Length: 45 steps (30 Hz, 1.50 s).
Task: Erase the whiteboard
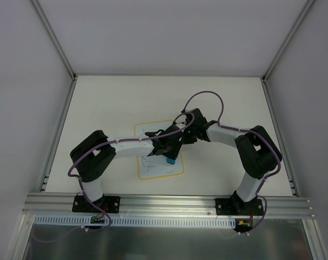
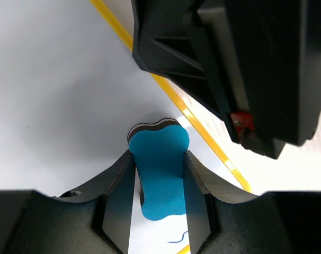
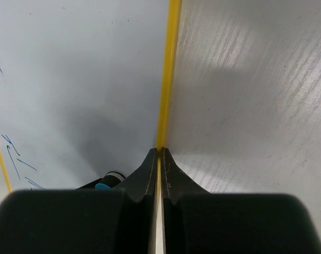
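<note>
The whiteboard (image 1: 153,171), white with a yellow border, lies flat mid-table. Blue scribbles remain at its lower left. My left gripper (image 1: 168,154) is shut on a blue bone-shaped eraser (image 1: 170,161) and holds it down on the board near its right edge. In the left wrist view the eraser (image 2: 160,169) sits between the fingers (image 2: 118,201) on the white surface (image 2: 60,95), with a small blue stroke (image 2: 177,238) beside it. My right gripper (image 3: 160,153) is shut on the board's yellow right edge (image 3: 171,63); it also shows in the top view (image 1: 180,141).
The pale table (image 3: 256,106) lies right of the board. Blue marks (image 3: 15,153) show at the far left of the right wrist view. The right gripper's black body (image 2: 245,63) hangs close to the eraser. White walls and metal rails (image 1: 61,124) enclose the table.
</note>
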Each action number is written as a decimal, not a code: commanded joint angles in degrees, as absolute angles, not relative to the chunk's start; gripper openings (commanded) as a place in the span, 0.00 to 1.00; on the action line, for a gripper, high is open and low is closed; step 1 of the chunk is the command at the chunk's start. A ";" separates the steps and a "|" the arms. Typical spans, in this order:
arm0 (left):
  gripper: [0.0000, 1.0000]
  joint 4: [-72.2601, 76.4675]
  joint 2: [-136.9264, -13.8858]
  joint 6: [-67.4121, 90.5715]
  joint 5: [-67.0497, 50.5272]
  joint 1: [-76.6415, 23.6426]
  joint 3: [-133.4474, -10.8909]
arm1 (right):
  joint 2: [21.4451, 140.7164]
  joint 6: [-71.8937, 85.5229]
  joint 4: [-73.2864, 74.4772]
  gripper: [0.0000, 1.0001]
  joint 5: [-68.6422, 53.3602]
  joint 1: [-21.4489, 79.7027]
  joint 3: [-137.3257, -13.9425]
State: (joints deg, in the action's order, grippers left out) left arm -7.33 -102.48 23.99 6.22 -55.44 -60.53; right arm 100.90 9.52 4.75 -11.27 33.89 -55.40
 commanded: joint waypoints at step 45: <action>0.10 -22.76 -95.89 37.00 12.39 -56.51 -57.65 | 103.89 11.08 7.82 0.00 -8.70 32.87 -54.05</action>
State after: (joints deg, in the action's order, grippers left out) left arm -20.49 -95.33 39.48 9.17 -56.69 -55.86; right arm 101.10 11.99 4.69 -11.51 33.34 -55.40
